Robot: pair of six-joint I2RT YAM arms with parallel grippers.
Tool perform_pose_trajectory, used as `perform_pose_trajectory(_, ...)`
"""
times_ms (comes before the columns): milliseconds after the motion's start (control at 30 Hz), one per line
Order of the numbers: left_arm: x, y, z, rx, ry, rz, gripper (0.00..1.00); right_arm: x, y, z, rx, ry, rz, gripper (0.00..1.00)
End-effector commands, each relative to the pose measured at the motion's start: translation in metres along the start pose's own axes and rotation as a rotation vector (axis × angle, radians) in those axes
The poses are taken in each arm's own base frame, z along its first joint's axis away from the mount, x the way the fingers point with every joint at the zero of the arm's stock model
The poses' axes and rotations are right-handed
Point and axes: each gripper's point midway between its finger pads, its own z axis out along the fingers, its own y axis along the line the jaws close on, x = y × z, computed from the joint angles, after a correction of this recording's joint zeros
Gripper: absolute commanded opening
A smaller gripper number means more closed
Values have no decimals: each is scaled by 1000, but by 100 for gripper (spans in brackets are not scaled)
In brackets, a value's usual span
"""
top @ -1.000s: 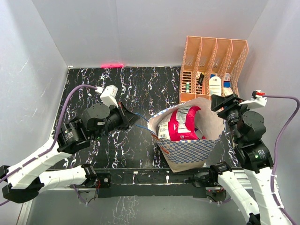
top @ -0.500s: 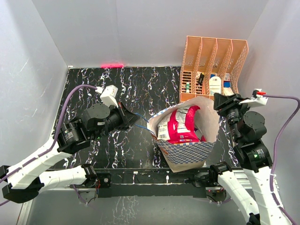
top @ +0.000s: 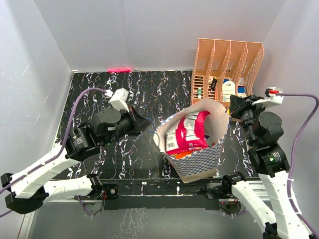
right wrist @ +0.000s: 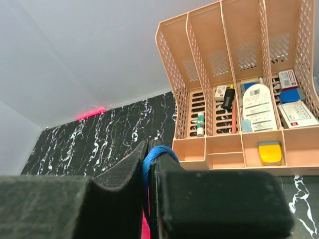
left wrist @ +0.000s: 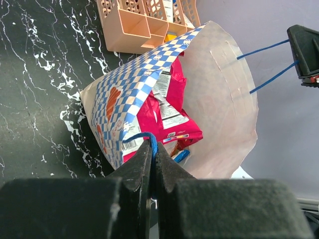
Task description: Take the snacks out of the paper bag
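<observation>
The bag (top: pixel 199 160) stood right of centre by the near edge of the table (top: pixel 124 94), its mouth drawn open between the two tools. The left tool (top: pixel 147 127) was closed on the left cord (left wrist: pixel 147 136), pinching the blue loop at the bag's left rim. The right tool (top: pixel 234 106) was closed on the right cord (right wrist: pixel 157 151), whose two strands ran straight from the cream wall.

The snacks sat inside. A magenta packet (top: pixel 192 130) stood on end and filled most of the mouth. An orange one (top: pixel 182 155) just showed beneath it, and a slip of blue (left wrist: pixel 180 156) appeared only in the left wrist view. Anything deeper was hidden by that packet and the bag's walls. The right wrist view was half blocked by its own fingers, with the bag almost cut out of it.

The organizer (top: pixel 227 55) stood at the far right, just beyond the bag's far rim and beside the right tool, so room there was tight. Bare marbled table stretched left of the bag and back to the far wall.
</observation>
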Motion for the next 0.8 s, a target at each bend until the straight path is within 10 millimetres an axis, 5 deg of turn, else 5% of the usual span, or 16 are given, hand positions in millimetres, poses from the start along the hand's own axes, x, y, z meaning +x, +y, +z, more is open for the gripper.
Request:
perform_pose_trajectory(0, -31, -25, -4, 65, -87, -8, 0, -86, 33, -12, -105, -243, -9, 7)
perform_pose_trajectory(267, -35, -42, 12, 104, -90, -3, 0, -115, 41, -7, -92, -288, -99, 7)
perform_pose_trajectory(600, -13, -70, 41, 209, 9, -14, 0, -151, 37, -10, -15, -332, -262, 7)
perform_pose_trajectory(767, 0, -70, 48, 221, 45, -29, 0, -149, 62, -14, -158, -324, -298, 7)
